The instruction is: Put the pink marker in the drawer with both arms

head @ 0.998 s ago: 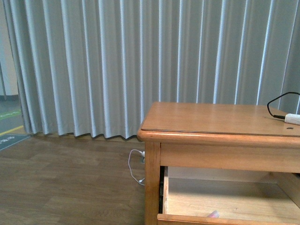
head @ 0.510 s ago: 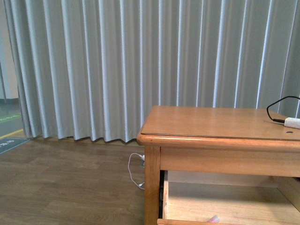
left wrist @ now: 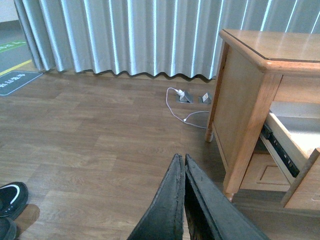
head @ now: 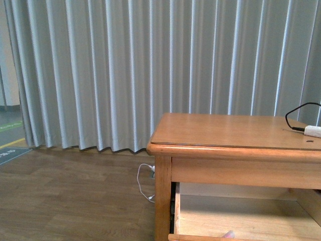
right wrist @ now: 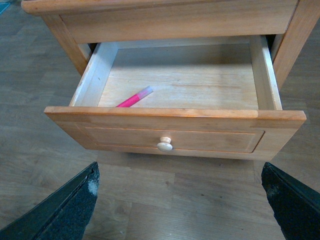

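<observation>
The pink marker (right wrist: 135,97) lies on the floor of the open wooden drawer (right wrist: 175,127), near its front left corner; its tip peeks up in the front view (head: 228,234). The drawer is pulled out and its round knob (right wrist: 164,144) faces my right gripper (right wrist: 180,175). That gripper is wide open and empty, hanging over the wood floor in front of the drawer. My left gripper (left wrist: 180,159) is shut and empty, over the floor to the left of the table (left wrist: 250,100). The open drawer's side shows in the left wrist view (left wrist: 290,150).
A white plug with a black cable (head: 308,128) lies on the tabletop (head: 225,130). A white cable and floor sockets (left wrist: 187,100) sit by the grey curtain (head: 150,70). A black shoe (left wrist: 10,200) is on the floor at the left.
The front view has tilted slightly upward, so the table and drawer sit lower in frame. The marker stays in the drawer.
</observation>
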Controlling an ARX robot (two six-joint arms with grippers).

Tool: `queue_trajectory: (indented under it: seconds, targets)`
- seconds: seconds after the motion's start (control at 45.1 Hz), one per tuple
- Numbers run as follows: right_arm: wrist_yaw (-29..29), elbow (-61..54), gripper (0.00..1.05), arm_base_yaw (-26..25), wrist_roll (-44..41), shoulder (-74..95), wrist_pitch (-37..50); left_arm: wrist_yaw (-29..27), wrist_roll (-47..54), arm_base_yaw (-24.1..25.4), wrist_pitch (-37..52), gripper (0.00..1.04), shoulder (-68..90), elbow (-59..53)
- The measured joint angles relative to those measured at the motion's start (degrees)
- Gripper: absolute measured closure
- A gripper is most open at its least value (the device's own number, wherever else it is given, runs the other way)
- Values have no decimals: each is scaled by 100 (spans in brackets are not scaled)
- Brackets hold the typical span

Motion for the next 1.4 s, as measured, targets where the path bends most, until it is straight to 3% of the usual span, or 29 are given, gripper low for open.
queue_trajectory:
  seconds: [0.2, 0.31, 0.599, 0.665, 0.732, 0.82, 0.953, 1.109, 1.397]
  targets:
    - [0, 2, 9, 0, 0, 0, 0, 0, 0, 0, -258, 101, -249, 0]
    - [2, 2, 9, 0, 0, 0, 0, 4, -2, 0, -1191, 101, -1027, 0]
    - [2, 0, 9, 0, -4, -7, 0, 2, -7, 0, -1259, 100, -1207, 0]
    - [116, -17, 9, 26, 2, -26, 68, 2, -2, 0, -1259, 90, -1207, 0]
    - [1167, -402, 9, 278, -22, -229, 1099, 2, -2, 0, -1259, 77, -1207, 0]
    - [1681, -538, 9, 376, -177, -284, 1246, 2, -2, 0, -1259, 63, -1209, 0]
    - [1613, -708, 9, 343, -503, 157, 1137, 2, -2, 0, -1259, 36, -1209, 2]
    - [1187, -1069, 9, 315, -686, 1067, 2083, 2, 0, 0, -1259, 5, -1209, 0]
    - [925, -1659, 9, 223, -793, 3187, 4798, 2, 0, 0, -1259, 6, -1209, 0]
